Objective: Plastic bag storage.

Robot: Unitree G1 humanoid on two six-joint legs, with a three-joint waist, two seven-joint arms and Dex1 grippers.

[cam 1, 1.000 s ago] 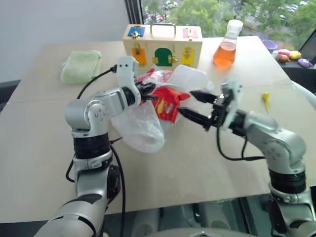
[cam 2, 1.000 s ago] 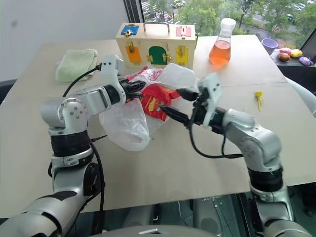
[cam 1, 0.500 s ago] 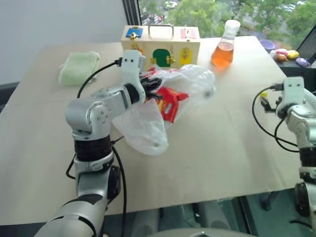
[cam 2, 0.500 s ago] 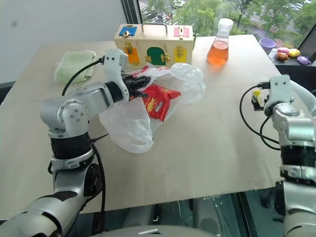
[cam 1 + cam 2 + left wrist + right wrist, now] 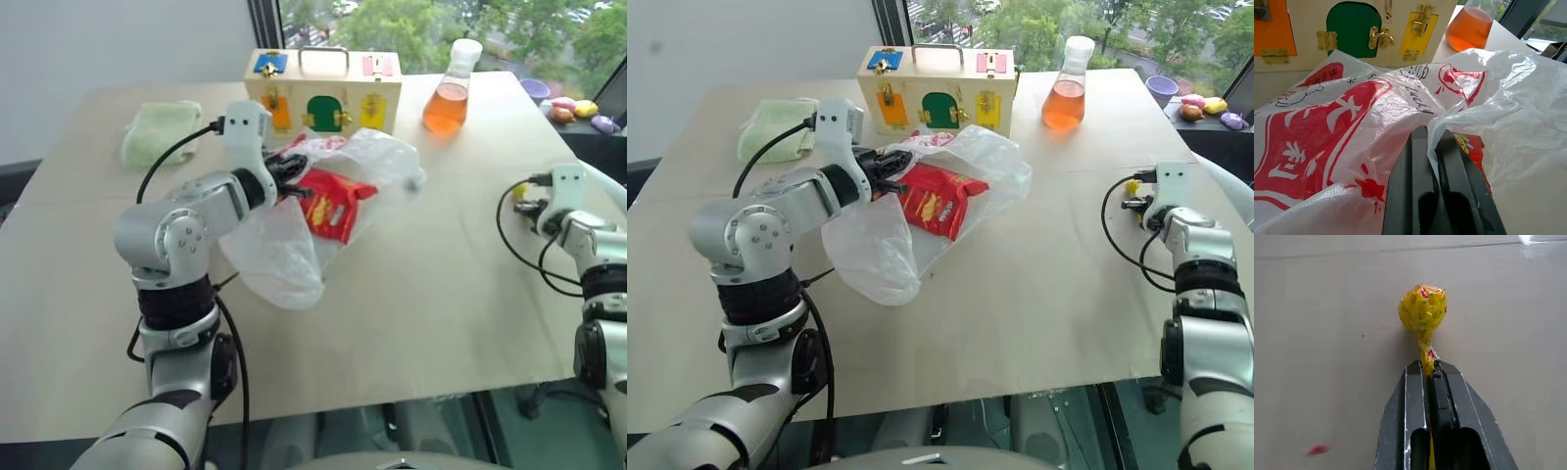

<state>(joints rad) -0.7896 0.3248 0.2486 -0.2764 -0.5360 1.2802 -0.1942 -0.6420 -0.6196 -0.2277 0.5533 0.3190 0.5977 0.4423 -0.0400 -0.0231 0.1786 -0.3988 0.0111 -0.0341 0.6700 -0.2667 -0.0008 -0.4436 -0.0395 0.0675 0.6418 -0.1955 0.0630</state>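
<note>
Left eye view: big tan table (image 5: 411, 294) fills most of the frame. Wooden box (image 5: 323, 93) w/ coloured doors sits top centre, green cloth (image 5: 159, 130) upper left, flask of orange liquid (image 5: 448, 93) upper right.

The plastic bag (image 5: 294, 245) is in the middle of the frame, just under the box, spread out and puffy w/ its mouth held up. My left gripper (image 5: 1432, 161) is pinched shut on the bag's edge; the wrist view shows the thin white film caught btwn the two black fingers. A red snack packet (image 5: 333, 203) looks to be sitting in the bag's mouth, so I think that item is in already.

My right gripper (image 5: 1429, 374) is at the right edge of the frame, well apart from the bag. It's closed on the stick of a small yellow lollipop (image 5: 1422, 308), which looks to lie on the table.

My guess: about halfway. Snack is in, lolly is grabbed but not in the bag yet. Left to do: carry it over to the middle and drop it in.
</note>
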